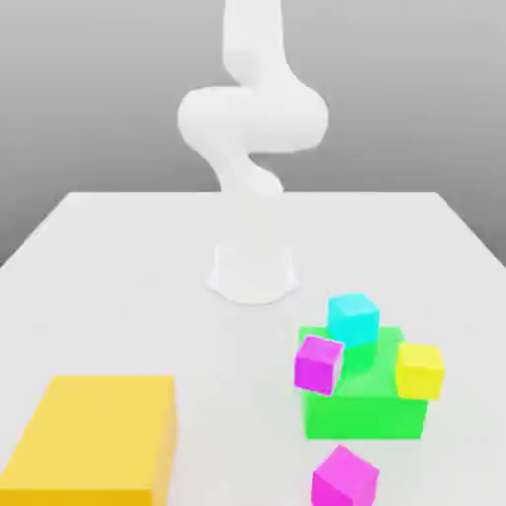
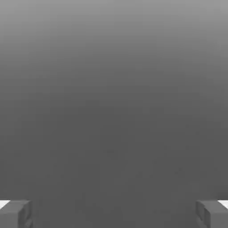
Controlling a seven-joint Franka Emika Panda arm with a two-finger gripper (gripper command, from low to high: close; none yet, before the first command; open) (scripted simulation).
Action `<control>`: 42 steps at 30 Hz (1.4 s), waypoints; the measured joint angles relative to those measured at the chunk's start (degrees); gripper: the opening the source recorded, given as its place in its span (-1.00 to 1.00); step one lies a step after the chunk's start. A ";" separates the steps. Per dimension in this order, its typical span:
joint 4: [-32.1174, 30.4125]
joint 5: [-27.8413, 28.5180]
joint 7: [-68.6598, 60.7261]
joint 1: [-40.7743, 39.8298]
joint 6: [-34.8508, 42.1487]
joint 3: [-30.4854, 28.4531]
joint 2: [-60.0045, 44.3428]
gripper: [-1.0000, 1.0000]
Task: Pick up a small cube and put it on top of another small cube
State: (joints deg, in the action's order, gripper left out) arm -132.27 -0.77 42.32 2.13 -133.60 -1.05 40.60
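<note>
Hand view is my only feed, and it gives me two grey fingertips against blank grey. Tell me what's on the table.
Observer: In the exterior view a large green block sits toward that view's right, with small cubes gathered on and around it.
Operator: List the small cubes.
Observer: A cyan cube at the green block's far edge, a yellow cube at its right side, a magenta cube at its left corner, and a second magenta cube apart, nearer the camera.
Operator: Report anything else.
Observer: A large yellow block lies at the view's near left.
Operator: Confirm the gripper.
Observer: The gripper is open with nothing between the fingertips.
</note>
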 joint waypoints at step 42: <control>-4.61 -1.26 -33.28 12.78 -23.64 -1.32 -61.03 -1.00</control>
State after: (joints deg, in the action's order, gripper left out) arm -136.88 -2.03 9.04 14.91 -157.24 -2.37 -20.43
